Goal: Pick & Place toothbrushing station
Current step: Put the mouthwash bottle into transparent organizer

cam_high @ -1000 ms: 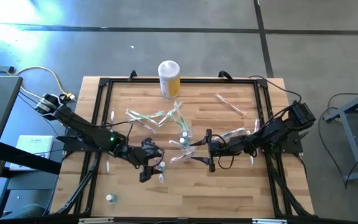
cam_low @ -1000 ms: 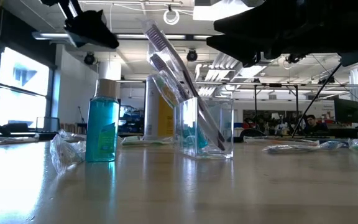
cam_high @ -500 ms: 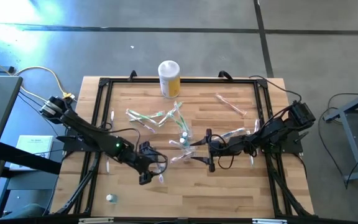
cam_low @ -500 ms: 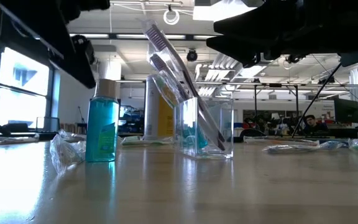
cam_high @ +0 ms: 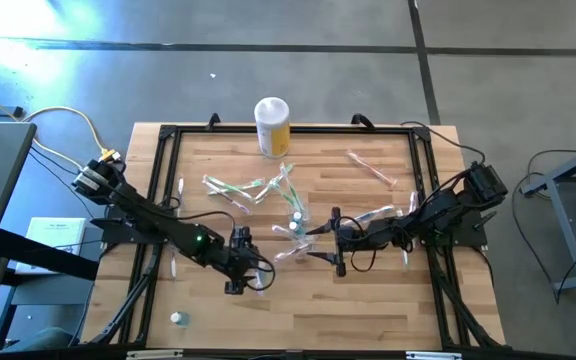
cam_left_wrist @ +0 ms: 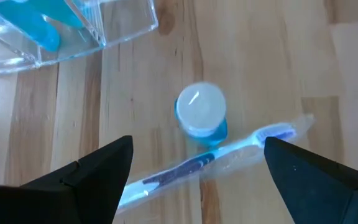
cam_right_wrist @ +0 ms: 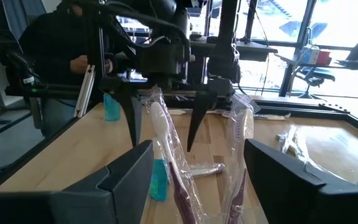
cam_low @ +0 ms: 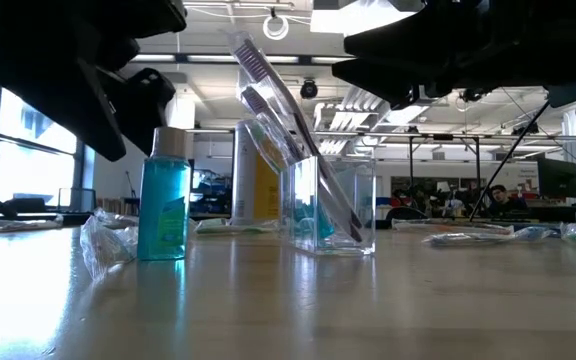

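From above, the left gripper [cam_high: 238,262] has come down toward the tabletop over the last second, settling above a wrapped toothbrush [cam_high: 259,272] and a small blue bottle [cam_high: 251,268]. That suggests it is lining up to pick the brush. The right gripper [cam_high: 336,242] has not moved; it sits mid-table beside the clear cup [cam_high: 296,222]. More wrapped toothbrushes [cam_high: 240,190] lie scattered farther back, near a yellow canister [cam_high: 272,125].

From table height, the cup [cam_low: 330,205] already holds toothbrushes leaning out of it, with the blue bottle [cam_low: 164,207] standing just beside. The left arm's dark bulk now fills the upper left, where a second ago only a small part showed.

The left wrist camera alone shows the target: its fingers [cam_left_wrist: 92,171] spread wide, holding nothing, with the toothbrush [cam_left_wrist: 216,163] lying between them, touching the bottle [cam_left_wrist: 201,112].

The right wrist camera shows its fingers [cam_right_wrist: 126,171] apart and empty, facing the left gripper [cam_right_wrist: 163,134] hovering beyond the brushes standing in the cup.
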You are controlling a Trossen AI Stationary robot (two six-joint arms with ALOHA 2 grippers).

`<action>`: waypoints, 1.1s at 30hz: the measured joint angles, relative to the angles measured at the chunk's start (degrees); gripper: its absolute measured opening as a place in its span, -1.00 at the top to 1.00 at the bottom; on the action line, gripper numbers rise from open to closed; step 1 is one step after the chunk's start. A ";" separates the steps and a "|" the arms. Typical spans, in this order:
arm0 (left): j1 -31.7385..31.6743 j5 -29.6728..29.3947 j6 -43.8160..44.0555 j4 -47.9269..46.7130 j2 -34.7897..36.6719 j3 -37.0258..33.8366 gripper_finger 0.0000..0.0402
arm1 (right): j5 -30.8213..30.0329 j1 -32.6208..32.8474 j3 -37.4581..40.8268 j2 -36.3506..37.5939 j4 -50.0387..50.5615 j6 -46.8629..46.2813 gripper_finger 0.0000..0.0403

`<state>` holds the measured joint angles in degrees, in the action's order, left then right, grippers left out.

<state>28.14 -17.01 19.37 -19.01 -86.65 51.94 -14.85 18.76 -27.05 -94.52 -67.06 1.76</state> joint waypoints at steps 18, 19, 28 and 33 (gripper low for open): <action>-5.19 12.03 -9.12 26.89 -0.83 -12.09 -0.77 | 0.04 0.00 0.00 0.00 0.38 -0.13 -0.21; -5.55 12.92 -9.71 28.53 -0.83 -12.78 -0.77 | 0.02 0.00 0.00 0.00 0.40 -0.13 -0.21; -7.26 16.48 -11.47 39.04 -0.83 -18.33 -0.77 | 0.04 0.00 0.00 0.00 0.40 -0.08 -0.21; -7.26 16.48 -14.07 42.51 -0.81 -19.52 -0.77 | 0.02 0.00 0.00 0.00 0.38 -0.04 -0.21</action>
<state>20.88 -0.54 5.30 23.49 -87.46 32.43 -14.83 18.76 -27.05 -94.52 -66.67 1.72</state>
